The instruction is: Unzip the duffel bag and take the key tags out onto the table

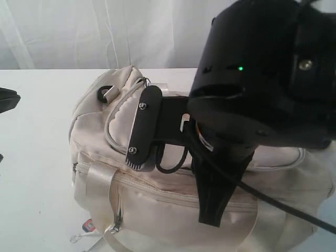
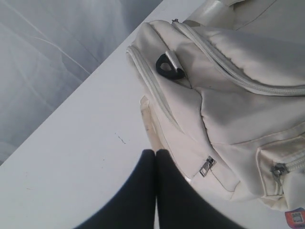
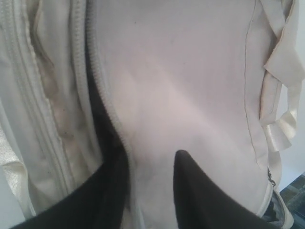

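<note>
The cream-white duffel bag [image 1: 157, 210] lies on the white table [image 1: 31, 157]. My right arm [image 1: 262, 79] hangs over its top. In the right wrist view the right gripper [image 3: 150, 157] is open. One of its fingers sits in the dark gap of the parted top zipper. The other finger [image 3: 190, 181] rests on the outside of the cream flap [image 3: 181, 86], so the zipper edge lies between them. My left gripper [image 2: 156, 152] is shut and empty above the table [image 2: 86, 157], beside the bag's end [image 2: 238, 105]. The key tags are hidden.
A small red-and-blue paper tag [image 1: 89, 226] hangs at the bag's near corner. A black D-ring [image 2: 167, 66] and a metal zipper pull [image 2: 207, 166] sit on the bag's end. A pale curtain [image 1: 105, 31] backs the table.
</note>
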{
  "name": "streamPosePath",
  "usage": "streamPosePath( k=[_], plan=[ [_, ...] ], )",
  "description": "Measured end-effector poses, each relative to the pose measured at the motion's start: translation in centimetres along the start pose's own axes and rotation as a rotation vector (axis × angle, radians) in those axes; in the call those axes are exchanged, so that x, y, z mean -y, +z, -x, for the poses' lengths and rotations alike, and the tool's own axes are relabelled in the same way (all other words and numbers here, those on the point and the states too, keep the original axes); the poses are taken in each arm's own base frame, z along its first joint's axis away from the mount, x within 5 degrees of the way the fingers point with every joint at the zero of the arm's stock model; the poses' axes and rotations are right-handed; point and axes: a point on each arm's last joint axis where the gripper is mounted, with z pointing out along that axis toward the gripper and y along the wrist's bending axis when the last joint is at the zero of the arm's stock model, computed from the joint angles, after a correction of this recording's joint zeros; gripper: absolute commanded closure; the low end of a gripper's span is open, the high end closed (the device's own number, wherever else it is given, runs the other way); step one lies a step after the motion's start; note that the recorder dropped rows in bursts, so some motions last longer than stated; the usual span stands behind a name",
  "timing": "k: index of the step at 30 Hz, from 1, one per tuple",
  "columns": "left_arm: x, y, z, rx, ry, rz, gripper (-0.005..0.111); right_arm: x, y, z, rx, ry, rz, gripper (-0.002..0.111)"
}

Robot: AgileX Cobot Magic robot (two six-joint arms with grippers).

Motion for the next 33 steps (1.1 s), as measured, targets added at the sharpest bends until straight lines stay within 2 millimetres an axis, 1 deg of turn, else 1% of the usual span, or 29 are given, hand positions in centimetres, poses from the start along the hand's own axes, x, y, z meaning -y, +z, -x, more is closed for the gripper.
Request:
streamPosePath(
  k=[1, 4, 7, 12, 16, 19, 22, 25, 27, 30, 32, 33],
  plan=[
    [0.0, 0.0, 0.0, 0.0, 0.0, 0.0, 0.106, 0.0, 0.1, 0.0, -0.002, -0.001, 0.001, 0.107],
    [0.0, 0.0, 0.0, 0.0, 0.0, 0.0, 0.106, 0.1, 0.1, 0.0, -0.004, -0.009, -0.013, 0.108],
    [0.0, 0.0, 0.0, 0.0, 0.0, 0.0, 0.106, 0.5, 0.1, 0.0, -0.009, -0.03, -0.061, 0.108],
    [0.0, 0.0, 0.0, 0.0, 0.0, 0.0, 0.106, 1.6, 0.0, 0.0, -0.02, -0.072, -0.186, 0.108],
    [0.0, 0.0, 0.0, 0.0, 0.0, 0.0, 0.106, 3.0, 0.4, -0.3, -0.014, -0.043, -0.224, 0.108],
    [0.0, 0.0, 0.0, 0.0, 0.0, 0.0, 0.106, 4.4, 1.0, -0.4, 0.035, -0.001, -0.254, 0.108],
    [0.0, 0.0, 0.0, 0.0, 0.0, 0.0, 0.106, 6.3, 1.6, -0.5, 0.089, 0.056, -0.307, 0.108],
    [0.0, 0.0, 0.0, 0.0, 0.0, 0.0, 0.106, 8.2, 2.7, -0.6, 0.16, 0.101, -0.339, 0.108],
    [0.0, 0.0, 0.0, 0.001, 0.0, 0.0, 0.106, 9.4, 3.6, -0.5, 0.209, 0.129, -0.348, 0.108],
    [0.0, 0.0, 0.0, 0.005, 0.0, 0.002, 0.106, 11.6, 5.4, -0.4, 0.234, 0.169, -0.361, 0.108],
    [0.0, 0.0, 0.0, 0.005, 0.0, 0.002, 0.106, 13.3, 6.9, -0.4, 0.228, 0.199, -0.37, 0.108],
    [0.0, 0.0, 0.1, 0.007, -0.002, 0.002, 0.106, 14.9, 8.5, -0.3, 0.224, 0.226, -0.379, 0.108]
  ],
)
